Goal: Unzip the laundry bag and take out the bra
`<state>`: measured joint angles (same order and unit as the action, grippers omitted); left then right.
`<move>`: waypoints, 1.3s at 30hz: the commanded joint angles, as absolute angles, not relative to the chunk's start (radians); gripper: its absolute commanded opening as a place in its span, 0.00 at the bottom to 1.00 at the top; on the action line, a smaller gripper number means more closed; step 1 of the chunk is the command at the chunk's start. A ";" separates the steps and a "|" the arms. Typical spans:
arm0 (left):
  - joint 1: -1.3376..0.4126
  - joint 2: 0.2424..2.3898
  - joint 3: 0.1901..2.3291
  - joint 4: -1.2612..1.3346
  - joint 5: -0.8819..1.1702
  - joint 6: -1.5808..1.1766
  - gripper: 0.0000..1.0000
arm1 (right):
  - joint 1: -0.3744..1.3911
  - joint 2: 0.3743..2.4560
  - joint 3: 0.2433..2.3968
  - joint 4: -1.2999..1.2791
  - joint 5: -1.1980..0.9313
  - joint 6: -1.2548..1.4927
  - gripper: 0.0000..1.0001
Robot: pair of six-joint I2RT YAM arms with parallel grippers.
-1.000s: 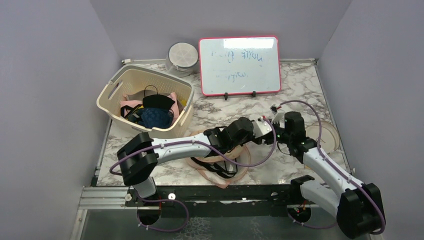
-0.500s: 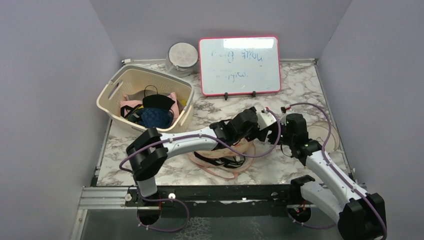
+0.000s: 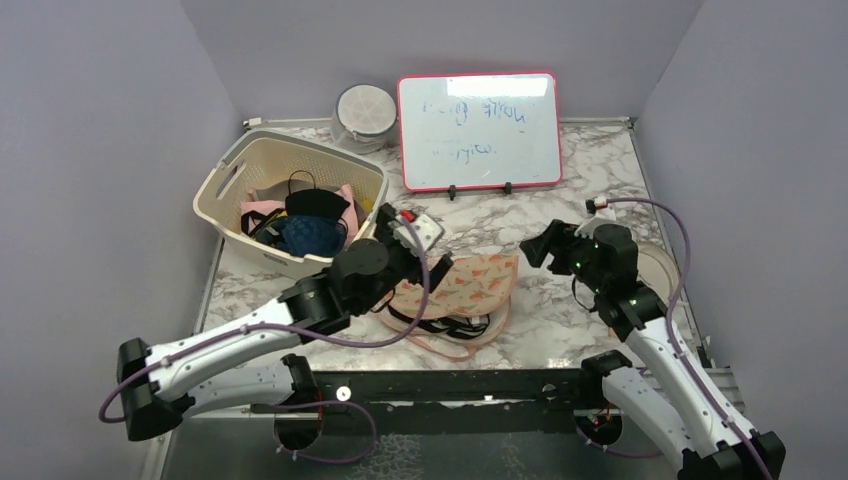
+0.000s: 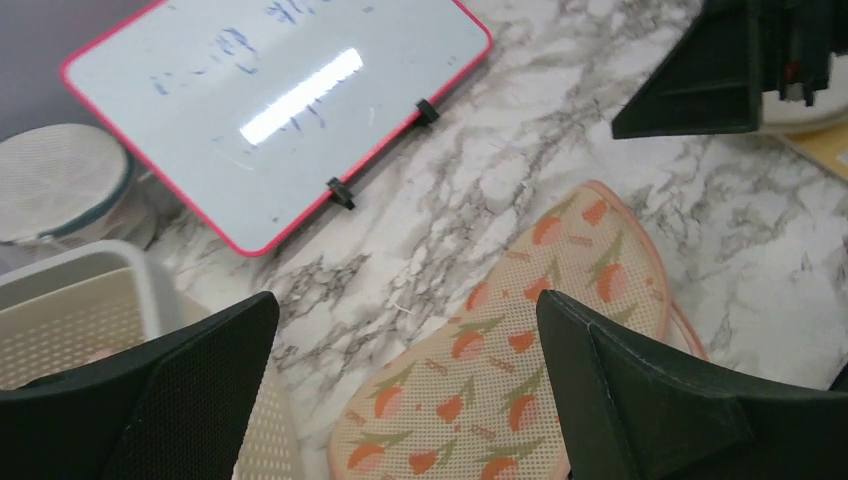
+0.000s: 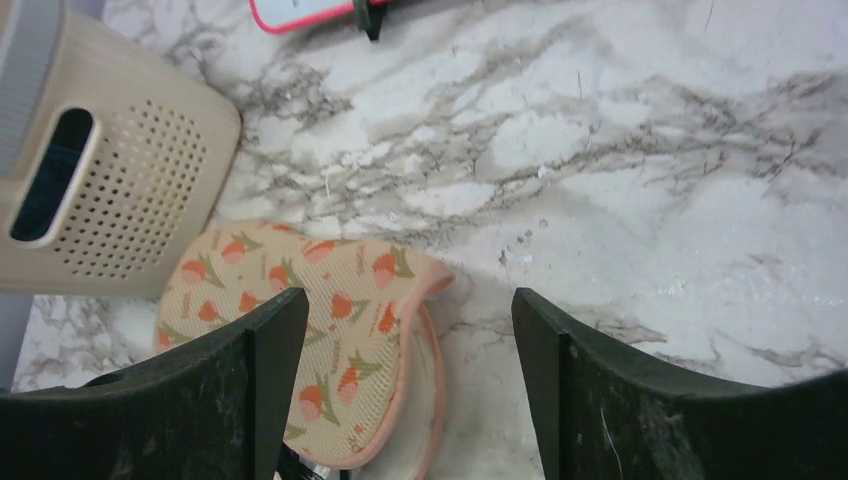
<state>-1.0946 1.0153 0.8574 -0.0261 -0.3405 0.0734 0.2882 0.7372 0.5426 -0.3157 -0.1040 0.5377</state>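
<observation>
The laundry bag [image 3: 470, 283] lies in the middle of the table, its peach flap with orange print folded over the top [image 4: 500, 380] [image 5: 300, 330]. The flap's edge stands lifted, showing the pale inside. The bra's [image 3: 440, 326] black straps and dark cup show at the bag's near side under the flap. My left gripper [image 3: 420, 240] hovers open above the bag's left end [image 4: 410, 390], nothing between its fingers. My right gripper [image 3: 537, 248] hangs open just right of the bag [image 5: 410, 385], over the flap's edge and bare marble, holding nothing.
A cream perforated basket [image 3: 230, 180] with dark and blue clothes stands at the back left, close to my left wrist. A pink-framed whiteboard [image 3: 480, 130] leans at the back, a round white mesh case [image 3: 364, 115] beside it. A pale round disc [image 3: 662, 272] lies at the right edge.
My left gripper has opened, let go of the bag and drawn back left toward the basket. The right gripper has pulled back to the right. The printed flap now lies spread over the bag.
</observation>
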 commanded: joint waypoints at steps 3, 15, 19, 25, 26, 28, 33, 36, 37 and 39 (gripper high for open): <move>-1.079 0.724 0.810 -0.060 -0.569 0.108 0.99 | 0.290 0.685 0.629 -0.272 -0.090 0.426 0.73; -1.078 0.480 0.721 0.097 -0.740 0.272 0.99 | 0.718 0.980 0.704 -0.069 -0.315 0.101 0.81; -1.078 0.447 0.698 0.060 -0.756 0.248 0.99 | 0.968 1.128 0.780 -0.201 -0.159 -0.189 0.83; -1.080 0.482 0.684 0.041 -0.770 0.253 0.99 | 1.106 1.289 0.850 -0.353 0.111 -0.474 0.74; -1.080 0.497 0.689 0.035 -0.768 0.253 0.99 | 1.119 1.301 0.848 -0.367 0.118 -0.506 0.71; -1.080 0.520 0.702 0.010 -0.763 0.252 0.99 | 1.145 1.312 0.836 -0.389 0.126 -0.560 0.63; -1.080 0.539 0.709 0.001 -0.753 0.246 0.99 | 1.209 1.322 0.778 -0.345 0.193 -0.611 0.55; -1.080 0.536 0.704 0.003 -0.745 0.244 0.99 | 1.241 1.357 0.775 -0.330 0.229 -0.611 0.54; -1.080 0.537 0.704 0.001 -0.745 0.243 0.99 | 1.243 1.370 0.776 -0.327 0.237 -0.611 0.53; -1.080 0.535 0.704 -0.004 -0.746 0.240 0.99 | 1.252 1.397 0.767 -0.304 0.292 -0.611 0.52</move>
